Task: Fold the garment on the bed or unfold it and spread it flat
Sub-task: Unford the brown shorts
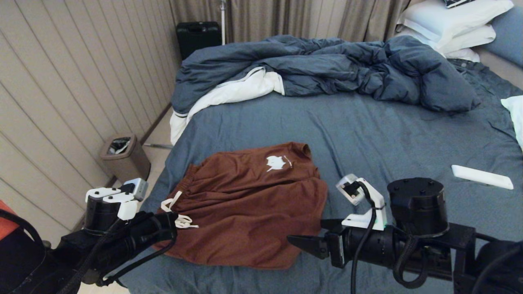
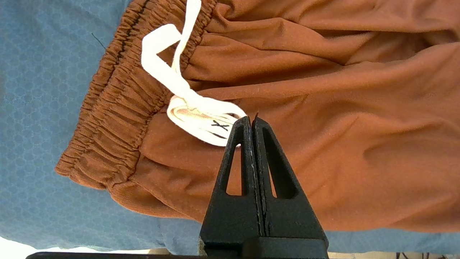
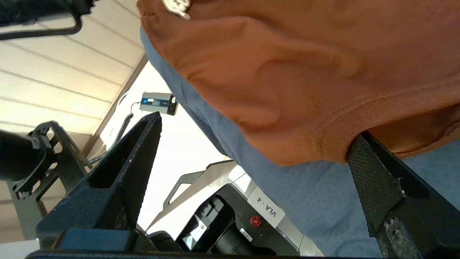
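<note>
- I read this as the start of a fold: the shorts (image 1: 249,204) lie spread on the near part of the bed (image 1: 388,134), waistband toward my left arm, leg hems toward my right, nothing lifted yet.
- My left end effector (image 2: 250,120) is fully closed, its two fingers pressed together. Its tips sit at the fabric below the waistband (image 2: 118,104), right beside the knotted end of the white drawstring (image 2: 201,117); I cannot tell whether they press on the cloth or hold any of it.
- My right end effector (image 3: 251,140) is spread as wide as it goes and holds nothing. The hem of the near leg lies just ahead of it: one finger (image 3: 377,169) is at the hem's edge, the other (image 3: 140,151) hangs over the bed.
- Next move, as I judge it: ease the right end effector forward so the hem's edge comes between the fingers, then close on it without catching the sheet underneath.
- The left end effector would have to open before it can pinch the waistband corner for a two-handed fold.
- Well beyond both end effectors are the rumpled duvet (image 1: 347,69) and the pillows (image 1: 449,20), clear of the work.
</note>
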### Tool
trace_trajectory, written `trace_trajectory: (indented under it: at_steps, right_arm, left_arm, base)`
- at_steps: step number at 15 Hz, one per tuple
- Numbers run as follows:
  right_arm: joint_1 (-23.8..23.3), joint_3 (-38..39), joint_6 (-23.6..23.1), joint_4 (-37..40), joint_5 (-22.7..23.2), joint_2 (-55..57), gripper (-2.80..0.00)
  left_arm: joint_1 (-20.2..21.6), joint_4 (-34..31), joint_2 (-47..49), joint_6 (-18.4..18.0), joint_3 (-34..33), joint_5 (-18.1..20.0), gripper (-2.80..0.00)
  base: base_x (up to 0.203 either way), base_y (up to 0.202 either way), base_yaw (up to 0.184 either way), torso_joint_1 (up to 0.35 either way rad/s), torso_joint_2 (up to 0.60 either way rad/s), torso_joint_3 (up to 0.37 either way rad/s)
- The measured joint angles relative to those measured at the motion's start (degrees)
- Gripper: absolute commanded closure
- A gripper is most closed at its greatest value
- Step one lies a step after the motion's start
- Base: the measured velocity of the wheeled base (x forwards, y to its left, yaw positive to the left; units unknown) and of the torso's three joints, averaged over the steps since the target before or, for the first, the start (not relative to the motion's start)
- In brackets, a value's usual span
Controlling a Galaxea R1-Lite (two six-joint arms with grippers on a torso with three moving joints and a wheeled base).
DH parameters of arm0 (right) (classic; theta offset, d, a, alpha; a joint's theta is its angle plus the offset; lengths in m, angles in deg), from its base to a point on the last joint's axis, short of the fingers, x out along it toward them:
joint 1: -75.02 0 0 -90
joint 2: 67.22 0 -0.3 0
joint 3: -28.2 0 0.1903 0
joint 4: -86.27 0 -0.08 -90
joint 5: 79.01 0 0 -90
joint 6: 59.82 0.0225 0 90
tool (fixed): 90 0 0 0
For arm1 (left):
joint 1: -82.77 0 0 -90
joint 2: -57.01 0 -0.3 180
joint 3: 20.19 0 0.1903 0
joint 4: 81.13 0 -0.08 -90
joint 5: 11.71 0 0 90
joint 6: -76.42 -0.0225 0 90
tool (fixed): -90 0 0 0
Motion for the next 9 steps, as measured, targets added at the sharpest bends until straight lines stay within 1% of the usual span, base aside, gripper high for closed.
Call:
trace_trajectory:
  at_steps: [1,4,7,9]
  right_arm:
    - [-0.1,-0.1,0.1,0.0,0.0,-0.1,-2.80]
    - [-1.0,-1.6,2.5,0.0,-0.1,0.8,-2.80]
    - [-0.9,-2.0,2.4,-0.3,-0.1,3.9,-2.80]
    - [-0.7,-2.1,2.0,-1.0,-0.3,8.7,-2.80]
  left_arm:
    - [0.0,0.0,0.0,0.0,0.0,0.0,0.00]
    - [0.0,0.3,0.1,0.0,0.0,0.0,0.00]
    - [0.0,0.4,0.2,0.0,0.0,0.0,0.00]
    - [0.0,0.4,0.3,0.0,0.0,0.0,0.00]
  base:
    - [0.000,0.000,0.000,0.000,0.00,0.000]
    - [0.000,0.000,0.000,0.000,0.00,0.000]
    - [0.000,0.000,0.000,0.000,0.00,0.000]
    - [0.000,0.000,0.000,0.000,0.00,0.000]
